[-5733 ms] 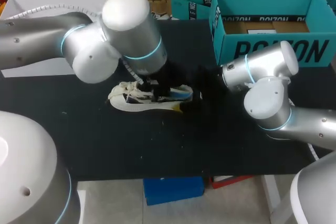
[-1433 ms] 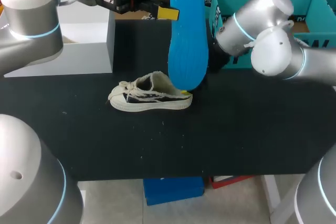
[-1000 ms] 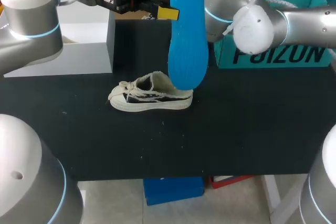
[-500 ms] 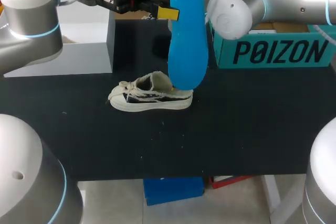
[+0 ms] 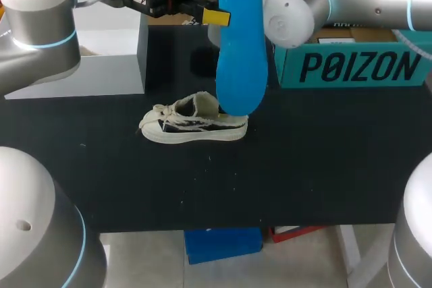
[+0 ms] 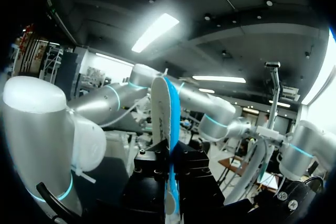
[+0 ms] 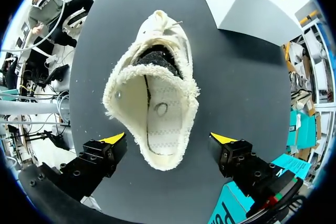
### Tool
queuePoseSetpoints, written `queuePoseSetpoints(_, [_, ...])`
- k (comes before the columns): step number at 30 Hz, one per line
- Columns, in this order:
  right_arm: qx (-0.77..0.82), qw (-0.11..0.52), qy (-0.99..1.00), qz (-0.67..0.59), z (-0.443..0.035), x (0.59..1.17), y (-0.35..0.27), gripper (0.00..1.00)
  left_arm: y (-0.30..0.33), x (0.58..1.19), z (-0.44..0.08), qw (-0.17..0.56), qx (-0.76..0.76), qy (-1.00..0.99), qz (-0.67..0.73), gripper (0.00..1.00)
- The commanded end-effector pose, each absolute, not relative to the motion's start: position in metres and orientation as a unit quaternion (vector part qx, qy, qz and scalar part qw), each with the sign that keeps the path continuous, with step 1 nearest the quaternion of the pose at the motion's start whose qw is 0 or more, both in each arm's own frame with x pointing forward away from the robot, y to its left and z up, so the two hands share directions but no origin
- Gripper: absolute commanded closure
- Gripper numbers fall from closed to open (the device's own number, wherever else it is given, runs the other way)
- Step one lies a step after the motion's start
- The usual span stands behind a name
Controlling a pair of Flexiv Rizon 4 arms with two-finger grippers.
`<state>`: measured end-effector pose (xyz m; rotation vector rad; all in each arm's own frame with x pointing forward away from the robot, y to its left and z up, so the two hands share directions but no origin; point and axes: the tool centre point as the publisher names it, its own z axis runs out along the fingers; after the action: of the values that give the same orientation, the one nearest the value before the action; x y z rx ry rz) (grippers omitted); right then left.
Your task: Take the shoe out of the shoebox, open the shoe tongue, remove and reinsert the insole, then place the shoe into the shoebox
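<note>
A white low-top shoe with dark side panels lies on its sole mid-table, its mouth spread wide. The blue insole hangs upright high above the table. My left gripper is shut on its upper edge, and in the left wrist view the insole stands edge-on between the left gripper's black fingers. My right gripper hovers open straight above the shoe, looking down into its fleecy lining, with a yellow tip on either side of the heel. In the head view the insole hides that gripper.
The teal shoebox stands open at the back right, behind my right arm. A white and grey box lid rests at the back left. The front half of the black table is bare.
My right arm has risen a little from the shoe to above it, behind the insole. The left arm has lifted the insole up out of the shoe; the shoe has stayed put.
</note>
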<state>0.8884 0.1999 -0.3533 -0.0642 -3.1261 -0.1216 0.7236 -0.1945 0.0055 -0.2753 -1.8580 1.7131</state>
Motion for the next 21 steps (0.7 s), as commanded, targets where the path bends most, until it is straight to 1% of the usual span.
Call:
queuePoseSetpoints(1, [-0.021, 0.001, -0.998, -0.053, -0.353, 0.885, 0.194, 0.0, -0.195, 0.722, 0.004, 0.293, -0.103, -0.698, 0.645, 1.0])
queuePoseSetpoints(11, [-0.026, -0.021, -0.992, -0.118, -0.353, 0.882, 0.182, 0.0, -0.195, 0.722, 0.004, 0.293, -0.103, -0.698, 0.645, 1.0])
queuePoseSetpoints(21, [-0.026, -0.042, -0.976, -0.212, -0.359, 0.882, 0.177, 0.0, -0.195, 0.722, 0.004, 0.293, -0.103, -0.698, 0.645, 1.0])
